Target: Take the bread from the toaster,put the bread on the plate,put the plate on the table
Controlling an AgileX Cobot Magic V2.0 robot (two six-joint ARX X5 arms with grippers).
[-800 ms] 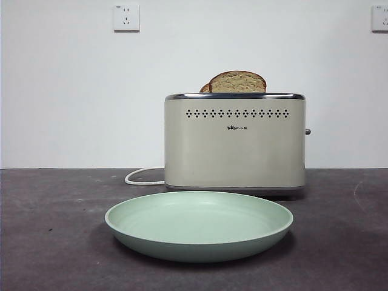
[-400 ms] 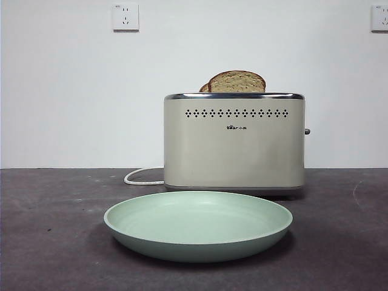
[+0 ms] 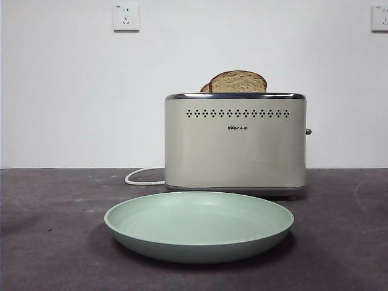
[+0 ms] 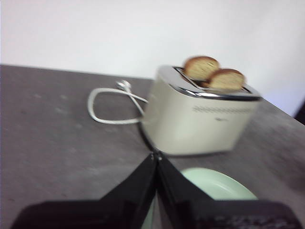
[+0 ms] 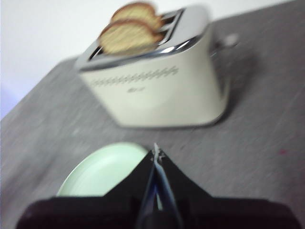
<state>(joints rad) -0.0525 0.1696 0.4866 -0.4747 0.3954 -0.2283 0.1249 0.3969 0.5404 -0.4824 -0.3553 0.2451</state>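
The cream toaster (image 3: 235, 142) stands on the dark table (image 3: 48, 230). The bread (image 3: 237, 82) sticks up from its nearer slot, with a second slice (image 3: 204, 88) peeking out behind it. The mint-green plate (image 3: 199, 225) lies on the table in front of the toaster. No gripper shows in the front view. In the left wrist view, my left gripper (image 4: 156, 156) is shut and empty, above the plate (image 4: 221, 185) and short of the toaster (image 4: 200, 119) and bread (image 4: 227, 79). In the right wrist view, my right gripper (image 5: 155, 153) is shut and empty, above the plate (image 5: 102, 168), short of the toaster (image 5: 157, 93) and bread (image 5: 128, 36).
A white cord (image 3: 143, 179) loops from the toaster's left side across the table; it also shows in the left wrist view (image 4: 108, 104). A lever knob (image 3: 308, 131) juts from the toaster's right end. Two wall sockets (image 3: 126, 17) sit high on the white wall.
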